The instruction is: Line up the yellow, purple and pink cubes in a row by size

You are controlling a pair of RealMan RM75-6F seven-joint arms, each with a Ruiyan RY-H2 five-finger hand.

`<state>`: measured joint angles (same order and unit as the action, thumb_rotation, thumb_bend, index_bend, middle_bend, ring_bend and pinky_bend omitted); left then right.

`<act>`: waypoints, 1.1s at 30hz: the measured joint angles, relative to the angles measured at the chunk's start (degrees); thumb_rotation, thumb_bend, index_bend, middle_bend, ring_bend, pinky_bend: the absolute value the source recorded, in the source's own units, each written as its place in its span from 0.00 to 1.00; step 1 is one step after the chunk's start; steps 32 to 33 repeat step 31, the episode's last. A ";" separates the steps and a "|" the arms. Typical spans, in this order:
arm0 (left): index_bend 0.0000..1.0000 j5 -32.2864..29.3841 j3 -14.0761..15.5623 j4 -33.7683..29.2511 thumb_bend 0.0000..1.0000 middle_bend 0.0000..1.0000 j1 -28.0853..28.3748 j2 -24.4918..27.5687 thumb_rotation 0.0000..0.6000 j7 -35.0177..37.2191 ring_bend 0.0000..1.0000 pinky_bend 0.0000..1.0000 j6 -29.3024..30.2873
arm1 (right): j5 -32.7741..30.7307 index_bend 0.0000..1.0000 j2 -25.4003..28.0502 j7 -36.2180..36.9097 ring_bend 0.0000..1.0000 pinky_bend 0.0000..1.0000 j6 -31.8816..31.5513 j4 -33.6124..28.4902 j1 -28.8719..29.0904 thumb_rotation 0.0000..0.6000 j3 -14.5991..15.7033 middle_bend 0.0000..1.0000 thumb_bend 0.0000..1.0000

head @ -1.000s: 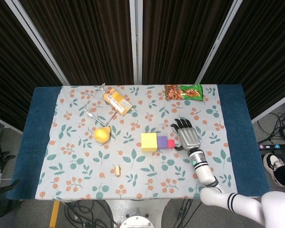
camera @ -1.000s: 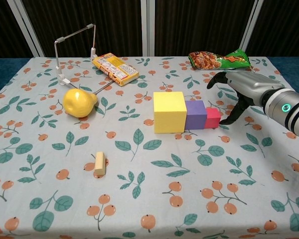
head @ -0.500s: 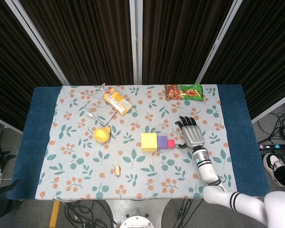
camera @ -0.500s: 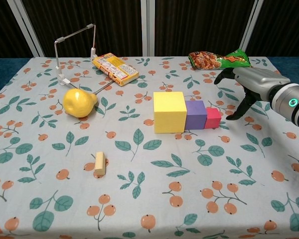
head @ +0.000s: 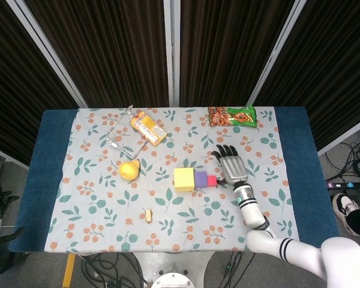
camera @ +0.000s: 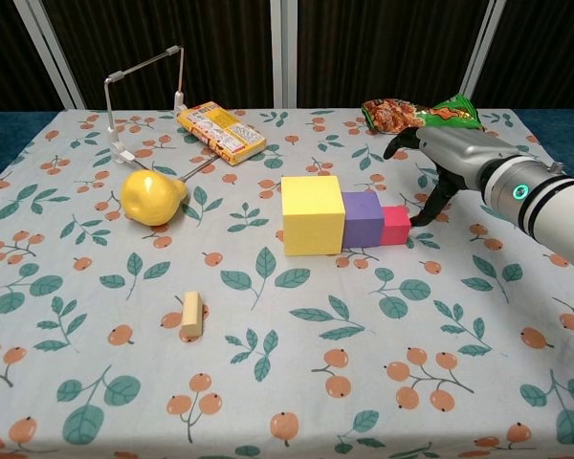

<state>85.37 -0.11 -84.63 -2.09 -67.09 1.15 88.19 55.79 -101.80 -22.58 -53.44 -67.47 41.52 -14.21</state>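
Three cubes stand touching in a row near the table's middle: a large yellow cube (head: 184, 179) (camera: 312, 214) at the left, a medium purple cube (head: 200, 178) (camera: 362, 218) in the centre, and a small pink cube (head: 212, 180) (camera: 395, 226) at the right. My right hand (head: 230, 166) (camera: 438, 163) is just right of the pink cube, fingers spread, with its thumb against that cube's right side. It holds nothing. My left hand shows only at the left edge of the head view.
A yellow pear-like fruit (camera: 152, 197), a wire stand (camera: 143, 105) and an orange box (camera: 221, 131) lie at the left rear. A green snack bag (camera: 421, 114) sits behind my right hand. A small tan block (camera: 192, 313) lies at the front left.
My right hand moved left and pushed the whole row of cubes a short way left across the cloth.
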 measured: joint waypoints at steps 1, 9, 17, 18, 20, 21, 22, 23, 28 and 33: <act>0.31 0.04 0.02 0.01 0.12 0.28 -0.02 0.00 1.00 0.01 0.22 0.20 0.02 | 0.06 0.20 0.19 -0.06 0.00 0.00 -0.21 -0.22 -0.11 1.00 0.07 0.04 0.00; 0.31 0.11 -0.45 0.33 0.12 0.28 0.42 -0.13 1.00 0.33 0.22 0.20 -0.05 | 2.39 0.19 6.58 1.11 0.00 0.00 -4.69 -6.52 -3.99 1.00 1.48 0.05 0.05; 0.31 0.15 -0.85 0.09 0.12 0.28 1.44 -0.46 1.00 -0.23 0.22 0.20 -1.07 | 12.37 0.14 22.24 8.82 0.00 0.00 -15.37 -20.92 -13.33 1.00 5.28 0.06 0.15; 0.31 0.15 -0.91 -0.12 0.12 0.28 1.61 -0.47 1.00 -0.40 0.22 0.20 -1.23 | 13.66 0.13 24.16 10.30 0.00 0.00 -16.53 -22.39 -14.59 1.00 5.92 0.06 0.15; 0.31 0.17 -1.03 -0.46 0.12 0.28 1.84 -0.49 1.00 -0.74 0.22 0.20 -1.35 | 16.86 0.13 28.38 13.87 0.00 0.00 -19.58 -25.41 -17.60 1.00 7.49 0.06 0.15; 0.31 0.15 -1.13 -0.65 0.12 0.28 1.92 -0.52 1.00 -1.07 0.22 0.20 -1.33 | 18.13 0.12 29.85 15.17 0.00 0.00 -21.04 -26.37 -18.84 1.00 8.14 0.06 0.15; 0.31 0.11 -1.21 -0.83 0.12 0.28 1.95 -0.55 1.00 -1.36 0.22 0.20 -1.28 | 19.34 0.12 31.04 16.14 0.00 0.00 -22.57 -27.13 -20.05 1.00 8.78 0.06 0.15; 0.31 0.02 -1.31 -1.03 0.12 0.28 1.97 -0.59 1.00 -1.70 0.22 0.20 -1.21 | 20.84 0.12 32.22 17.04 0.00 0.00 -24.64 -27.94 -21.66 1.00 9.60 0.06 0.15; 0.31 -0.80 -2.21 -1.95 0.12 0.28 1.86 -1.19 1.00 -3.83 0.22 0.18 0.07 | 25.13 0.10 35.69 21.76 0.00 0.00 -29.39 -30.43 -26.59 1.00 12.60 0.05 0.15; 0.30 -0.89 -2.31 -2.26 0.12 0.28 1.80 -1.22 1.00 -4.92 0.22 0.17 0.38 | 27.91 0.09 37.53 24.50 0.00 0.00 -31.73 -31.26 -29.52 1.00 14.33 0.04 0.15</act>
